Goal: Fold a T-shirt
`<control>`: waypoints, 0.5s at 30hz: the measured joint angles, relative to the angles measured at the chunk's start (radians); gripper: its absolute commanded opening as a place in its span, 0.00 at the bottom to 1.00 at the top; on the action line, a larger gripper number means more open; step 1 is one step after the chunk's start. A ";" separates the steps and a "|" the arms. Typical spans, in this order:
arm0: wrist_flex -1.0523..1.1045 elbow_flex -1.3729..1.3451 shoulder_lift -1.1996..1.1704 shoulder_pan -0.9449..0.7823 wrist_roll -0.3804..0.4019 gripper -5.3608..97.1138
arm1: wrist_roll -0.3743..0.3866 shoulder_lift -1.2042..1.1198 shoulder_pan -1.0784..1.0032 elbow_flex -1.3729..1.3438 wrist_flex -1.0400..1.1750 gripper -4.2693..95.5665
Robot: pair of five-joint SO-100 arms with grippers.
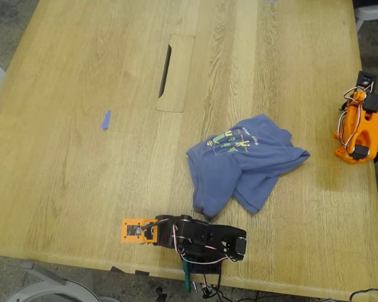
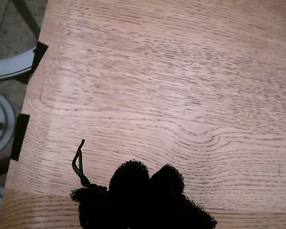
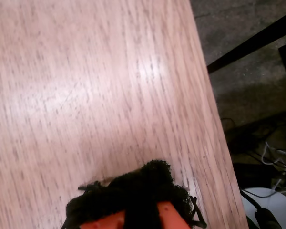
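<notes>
one of my arms [image 1: 205, 239] is black, with an orange plate at one end and red and white wires looping over its joints. the other arm [image 1: 360, 129] is orange with black motor blocks and pale cables. my first gripper [image 2: 145, 198] wears fuzzy black padding, a thin black wire curling beside it. my second gripper [image 3: 133, 202] has the same black fuzz over orange plastic.

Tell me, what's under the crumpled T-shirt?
The T-shirt lies bunched on the wooden table, so bare wood shows all around it. Whatever sits beneath the folds is covered; I cannot see it.
</notes>
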State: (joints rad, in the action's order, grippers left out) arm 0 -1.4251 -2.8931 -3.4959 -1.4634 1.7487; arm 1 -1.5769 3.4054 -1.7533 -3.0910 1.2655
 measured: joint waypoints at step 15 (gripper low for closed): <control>-0.071 -0.101 0.000 -0.104 0.104 0.05 | -0.011 -0.005 -0.017 -0.107 -0.077 0.04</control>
State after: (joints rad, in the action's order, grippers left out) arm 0 -1.4956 -2.9943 -3.4959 -1.5677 1.8530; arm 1 -1.5877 3.4008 -1.7702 -3.1983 1.1888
